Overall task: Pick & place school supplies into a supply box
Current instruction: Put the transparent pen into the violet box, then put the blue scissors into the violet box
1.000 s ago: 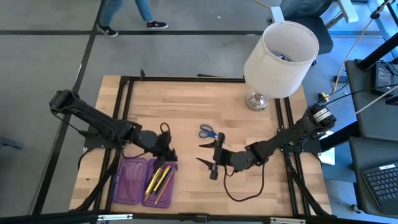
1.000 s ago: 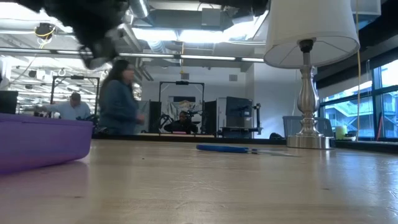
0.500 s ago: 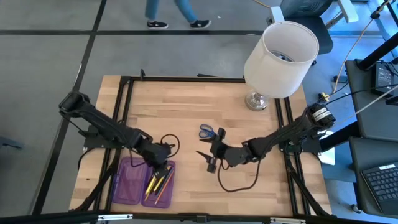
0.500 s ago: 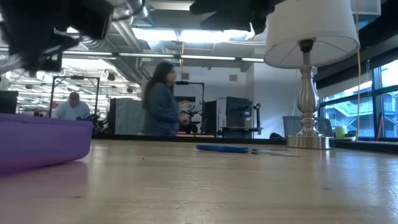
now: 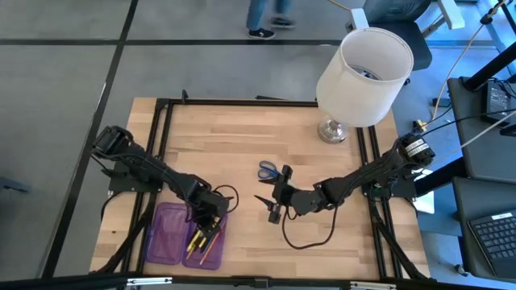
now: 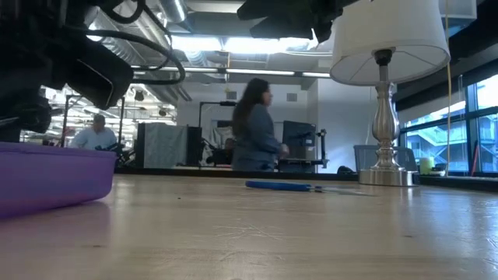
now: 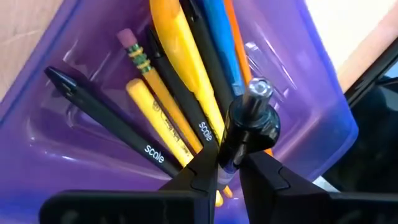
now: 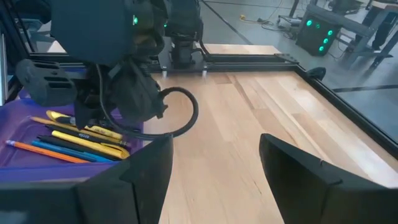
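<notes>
The purple supply box (image 5: 169, 238) lies open near the table's near-left corner, and shows in the low view (image 6: 47, 177) and the right wrist view (image 8: 22, 127). Several pens and pencils (image 7: 168, 106) lie in its right half. My left gripper (image 5: 206, 224) hangs over that half, shut on a black pen (image 7: 249, 124). The blue-handled scissors (image 5: 269, 171) lie flat at mid-table, also seen as scissors (image 6: 284, 186) in the low view. My right gripper (image 5: 271, 208) hovers open just on the near side of them, touching nothing; its fingers frame bare wood (image 8: 216, 140). My left gripper (image 7: 225, 163) pinches the black pen's barrel (image 7: 231, 155) between its two fingers, coming from above and pointing down into the box. The pen sticks out past the fingertips, its silver end (image 7: 258, 88) over the pens lying in the box. Whether that end touches them I cannot tell.
A lamp with a white shade (image 5: 367, 60) stands on its metal base (image 5: 331, 130) at the far right of the table. A black cable loops above the wood (image 5: 310, 240) near my right arm. A black frame rail (image 5: 161, 145) runs along the table's left side. A person walks beyond the far edge.
My left gripper has moved toward the near edge and down over the box's right half, carrying the black pen. My right gripper shifted slightly at first and then stayed put. The person beyond the table walked to the right.
</notes>
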Action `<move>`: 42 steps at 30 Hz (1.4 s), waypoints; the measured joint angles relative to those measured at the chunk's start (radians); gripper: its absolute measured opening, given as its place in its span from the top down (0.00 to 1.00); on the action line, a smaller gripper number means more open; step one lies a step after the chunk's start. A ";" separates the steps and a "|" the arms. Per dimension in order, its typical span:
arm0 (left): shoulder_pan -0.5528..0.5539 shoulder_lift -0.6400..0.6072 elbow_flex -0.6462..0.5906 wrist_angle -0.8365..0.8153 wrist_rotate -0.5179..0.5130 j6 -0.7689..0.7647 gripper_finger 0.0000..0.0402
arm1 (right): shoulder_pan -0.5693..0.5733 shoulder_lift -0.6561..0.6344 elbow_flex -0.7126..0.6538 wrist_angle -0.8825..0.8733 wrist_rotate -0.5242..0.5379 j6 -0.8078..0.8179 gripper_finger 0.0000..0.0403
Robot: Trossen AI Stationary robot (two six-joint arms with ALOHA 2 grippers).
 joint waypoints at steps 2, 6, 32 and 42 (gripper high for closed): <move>0.002 0.004 0.000 0.007 0.010 0.007 0.90 | 0.000 0.000 0.000 0.000 0.000 0.000 0.40; 0.009 0.006 0.000 0.038 0.012 0.032 0.89 | 0.000 0.000 0.000 0.000 0.000 -0.002 0.40; 0.060 -0.174 0.000 0.031 -0.057 0.177 0.76 | -0.078 0.000 0.000 -0.185 -0.010 0.235 0.40; 0.060 -0.328 0.000 0.032 -0.399 0.412 0.75 | -0.197 0.001 0.000 -0.290 -0.211 0.162 0.40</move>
